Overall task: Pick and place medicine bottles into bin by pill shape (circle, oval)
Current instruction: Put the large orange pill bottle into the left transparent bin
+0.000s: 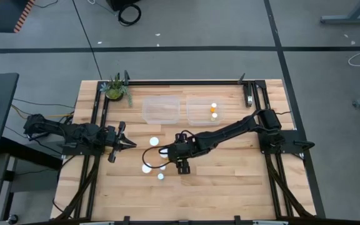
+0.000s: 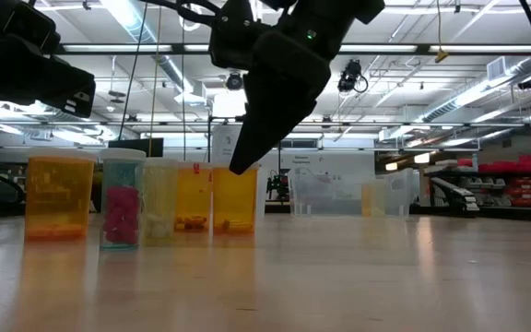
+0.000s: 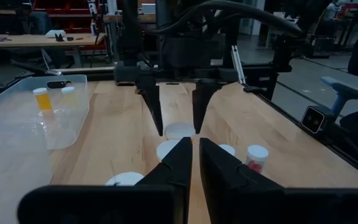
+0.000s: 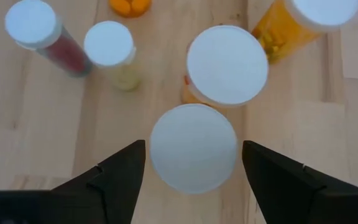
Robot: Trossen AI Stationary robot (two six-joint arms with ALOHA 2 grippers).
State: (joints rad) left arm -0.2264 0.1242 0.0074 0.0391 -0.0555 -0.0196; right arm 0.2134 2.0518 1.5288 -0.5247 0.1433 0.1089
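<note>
Two bottles (image 1: 214,110) sit in one bin (image 1: 205,109); six wait under the open right end effector (image 4: 193,163), left end effector (image 3: 195,163) closed, idle.

Low view: right claw (image 2: 247,157) covers top of one bottle (image 2: 235,200) — pill shapes too small to tell.

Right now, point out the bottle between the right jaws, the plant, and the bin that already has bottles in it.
Bottle (image 4: 193,147): right wrist view, centre of its white cap.
Plant (image 1: 115,90): high view, middle of its leaves.
Bin (image 1: 195,110): high view, bare floor left of the two bottles inside.
</note>
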